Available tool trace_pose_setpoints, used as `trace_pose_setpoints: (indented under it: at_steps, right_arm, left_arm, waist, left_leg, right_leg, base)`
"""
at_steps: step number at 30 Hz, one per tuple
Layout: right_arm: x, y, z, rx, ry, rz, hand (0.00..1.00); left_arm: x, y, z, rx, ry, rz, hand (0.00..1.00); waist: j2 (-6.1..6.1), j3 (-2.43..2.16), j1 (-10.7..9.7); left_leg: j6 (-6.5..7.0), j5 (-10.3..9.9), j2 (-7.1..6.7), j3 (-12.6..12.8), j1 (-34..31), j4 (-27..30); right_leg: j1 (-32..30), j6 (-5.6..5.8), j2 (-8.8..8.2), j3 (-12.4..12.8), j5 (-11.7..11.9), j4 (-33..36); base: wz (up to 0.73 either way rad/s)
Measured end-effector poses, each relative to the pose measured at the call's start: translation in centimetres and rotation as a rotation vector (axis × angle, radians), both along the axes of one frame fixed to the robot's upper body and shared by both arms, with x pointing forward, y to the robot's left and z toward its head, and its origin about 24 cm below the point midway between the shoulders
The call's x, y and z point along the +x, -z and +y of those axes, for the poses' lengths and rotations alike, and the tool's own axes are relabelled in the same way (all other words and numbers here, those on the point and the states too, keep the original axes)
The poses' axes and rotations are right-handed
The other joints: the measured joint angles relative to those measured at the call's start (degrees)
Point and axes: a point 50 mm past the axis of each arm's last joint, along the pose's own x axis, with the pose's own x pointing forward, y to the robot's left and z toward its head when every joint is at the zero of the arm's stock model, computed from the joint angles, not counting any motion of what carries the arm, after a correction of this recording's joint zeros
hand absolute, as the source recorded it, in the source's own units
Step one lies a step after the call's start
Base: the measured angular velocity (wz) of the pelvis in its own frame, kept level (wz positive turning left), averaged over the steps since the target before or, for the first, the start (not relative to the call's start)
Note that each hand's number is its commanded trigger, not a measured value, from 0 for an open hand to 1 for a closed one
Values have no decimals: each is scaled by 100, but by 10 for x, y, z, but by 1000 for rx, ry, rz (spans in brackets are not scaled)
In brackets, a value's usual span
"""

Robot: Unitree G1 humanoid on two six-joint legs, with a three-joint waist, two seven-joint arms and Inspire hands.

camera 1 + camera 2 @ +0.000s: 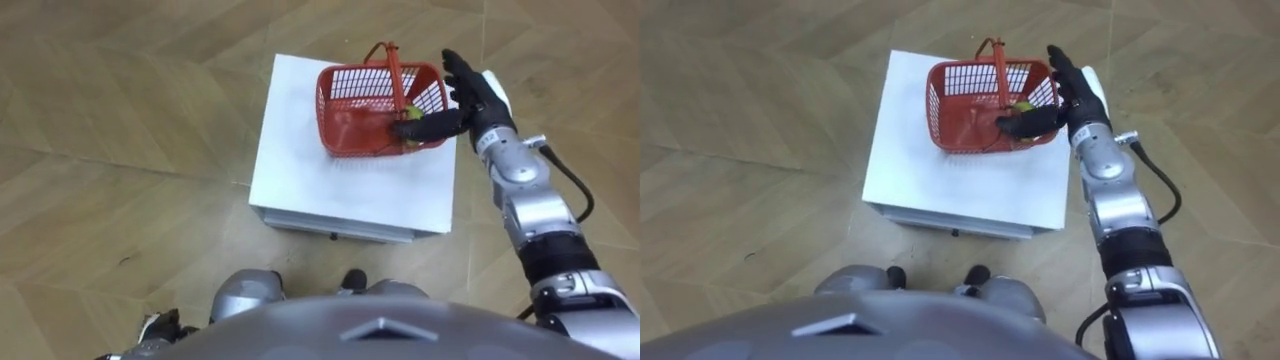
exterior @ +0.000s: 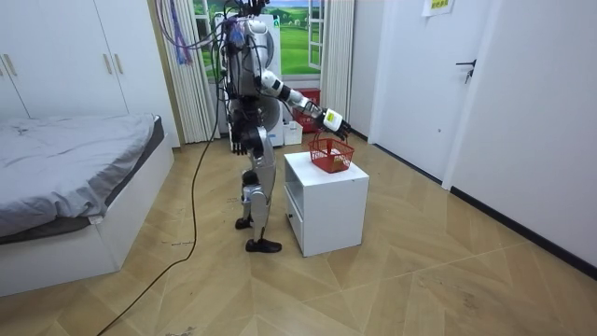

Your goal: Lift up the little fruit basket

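Fruit basket [image 1: 380, 110] sits upper centre on white cabinet [image 1: 330, 185], handle up. Right hand [image 1: 472, 105] spread wide at its frame-right wall, thumb over rim, prob. pre-grasp. Left hand [image 1: 162, 325] lower left; state unclear.

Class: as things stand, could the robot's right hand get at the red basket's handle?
Probably yes: the right hand is open at the red basket's right side, and the upright handle stands clear.

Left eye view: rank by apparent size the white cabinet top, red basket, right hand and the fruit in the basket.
1. white cabinet top
2. red basket
3. right hand, beside the basket
4. fruit, smallest, though partly hidden by the hand
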Motion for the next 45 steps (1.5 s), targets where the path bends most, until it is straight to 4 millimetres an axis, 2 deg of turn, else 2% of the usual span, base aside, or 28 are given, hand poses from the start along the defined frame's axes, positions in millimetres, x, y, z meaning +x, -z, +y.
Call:
trace_pose_setpoints:
  at_steps: [4, 8, 12, 14, 15, 19, 23, 25, 30, 31, 39, 45]
  right_arm:
    - [-16, 5, -13, -21, 67, 16, 0]
    - [-27, 13, -22, -28, 111, 55, 0]
    - [-54, 31, -32, -34, 172, 141, 0]
    - [-63, 38, -37, -34, 201, 179, 0]
    - [-71, 45, -41, -38, 228, 219, 0]
    - [-94, 61, -51, -28, 316, 314, 0]
    - [-123, 80, -54, -32, 358, 435, 0]
    - [-148, 95, -54, -30, 382, 555, 0]
    - [-187, 110, -52, -23, 409, 716, 0]
    - [-195, 112, -51, -15, 412, 748, 0]
    - [-217, 122, -33, 82, 425, 859, 0]
    - [-225, 125, -31, 108, 424, 938, 0]
  left_arm:
    - [-2, -1, 5, 23, -40, -4, 0]
    - [2, -2, 6, 25, -34, -28, 0]
    - [2, -3, 7, 32, -33, -34, 0]
    - [0, -3, 7, 40, -35, -32, 0]
    - [-1, -3, 7, 46, -36, -31, 0]
    - [-6, -5, 11, 60, -74, -40, 0]
    - [-4, -5, 12, 76, -65, -47, 0]
    - [1, -5, 13, 81, -77, -68, 0]
    - [-5, -6, 16, 92, -104, -57, 0]
    - [-7, -5, 16, 94, -94, -45, 0]
    - [-15, -3, 7, 76, -54, 14, 0]
    - [-22, -2, 5, 66, -39, 73, 0]
  waist:
    - [70, -34, -191]
    - [57, -43, -336]
    - [34, -55, -431]
    - [38, -53, -476]
    - [63, -37, -528]
    - [49, -51, -627]
    - [72, -61, -623]
    - [93, -60, -584]
    - [177, -64, -560]
    - [205, -45, -563]
    - [235, -42, -546]
    - [226, -32, -553]
  left_leg:
    - [0, 0, 2, 37, 210, -84]
    - [-3, -8, -1, 77, 310, -107]
    - [-2, -51, 6, 150, 444, -109]
    - [0, -71, 12, 170, 526, -113]
    - [0, -99, 22, 173, 577, -99]
    - [-1, -118, 34, 171, 682, -107]
    - [-6, -120, 37, 156, 721, -155]
    - [-10, -130, 35, 130, 756, -162]
    - [-9, -135, 37, 161, 868, -237]
    - [-7, -138, 35, 161, 897, -246]
    - [-6, -153, 36, 109, 1003, -247]
    - [-20, -175, 28, 54, 1099, -247]
  right_leg:
    - [161, 9, 8, 23, -6, -16]
    - [204, 10, 21, 111, -18, 4]
    - [333, 15, 36, 160, -51, 16]
    - [414, 20, 43, 165, -59, 3]
    - [484, 27, 54, 167, -66, -14]
    - [608, 34, 67, 172, -83, -74]
    - [643, 37, 83, 178, -89, -99]
    - [693, 46, 85, 158, -101, -118]
    - [756, 55, 90, 184, -115, -120]
    - [787, 60, 87, 172, -125, -124]
    - [904, 67, 86, 127, -182, -117]
    - [1017, 79, 86, 123, -248, -101]
  base:
    - [-5]
    - [-10]
    - [-8]
    - [-5]
    - [4]
    - [1]
    - [1]
    - [7]
    - [-3]
    - [0]
    - [3]
    - [4]
